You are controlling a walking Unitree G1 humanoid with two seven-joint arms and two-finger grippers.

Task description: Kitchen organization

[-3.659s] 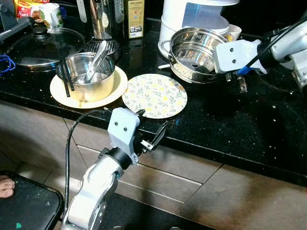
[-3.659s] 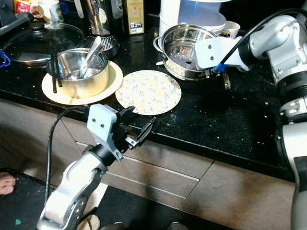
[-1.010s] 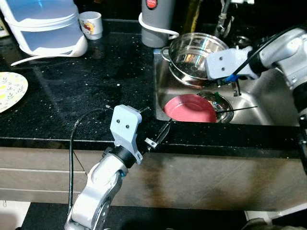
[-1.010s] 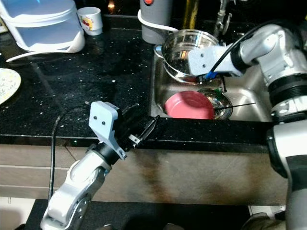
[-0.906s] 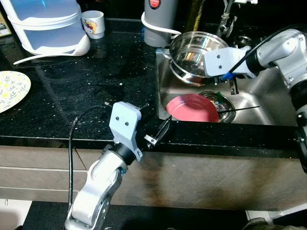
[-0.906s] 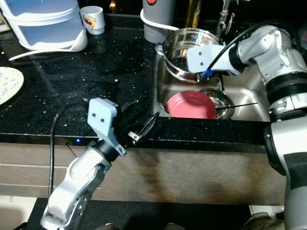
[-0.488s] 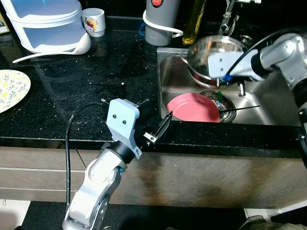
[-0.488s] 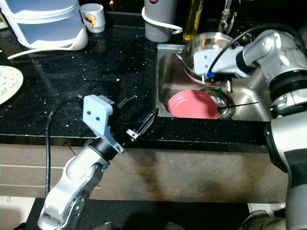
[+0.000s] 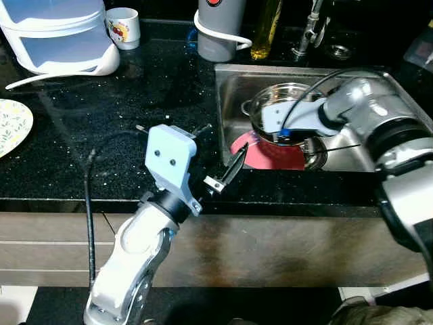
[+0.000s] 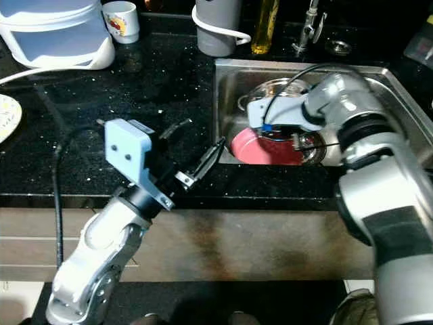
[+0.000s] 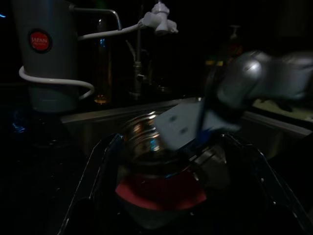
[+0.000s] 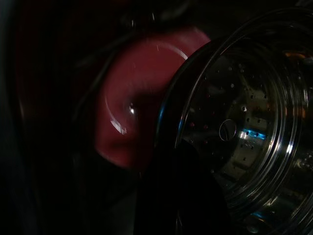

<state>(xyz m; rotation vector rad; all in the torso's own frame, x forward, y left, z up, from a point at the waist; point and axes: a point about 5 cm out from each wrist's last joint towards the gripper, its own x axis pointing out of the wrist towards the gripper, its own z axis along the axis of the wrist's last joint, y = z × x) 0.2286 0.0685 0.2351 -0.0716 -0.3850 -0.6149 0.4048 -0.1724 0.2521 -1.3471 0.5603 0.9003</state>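
A perforated steel steamer pot (image 9: 270, 107) is held low inside the sink (image 9: 230, 95), tilted and partly over a red plate (image 9: 267, 156) on the sink floor. My right gripper (image 9: 289, 135) is shut on the pot's near rim; in the right wrist view a black finger (image 12: 181, 191) lies over the pot's rim (image 12: 171, 117) with the red plate (image 12: 132, 122) behind. My left gripper (image 9: 220, 152) hangs open and holds nothing above the counter's front edge, left of the sink. The left wrist view looks at the pot (image 11: 142, 142) between its fingers (image 11: 100, 169).
A drain strainer (image 9: 316, 152) lies in the sink beside the plate. Behind the sink stand a faucet (image 9: 306, 30), an oil bottle (image 9: 267, 20) and a grey jug (image 9: 220, 27). On the black counter (image 9: 101, 101) are a white appliance (image 9: 57, 34), a mug (image 9: 122, 24) and a patterned plate (image 9: 10, 125).
My right gripper has carried the pot from over the sink down into it, over the red plate. Before that the view swung from the counter's left part to the sink.
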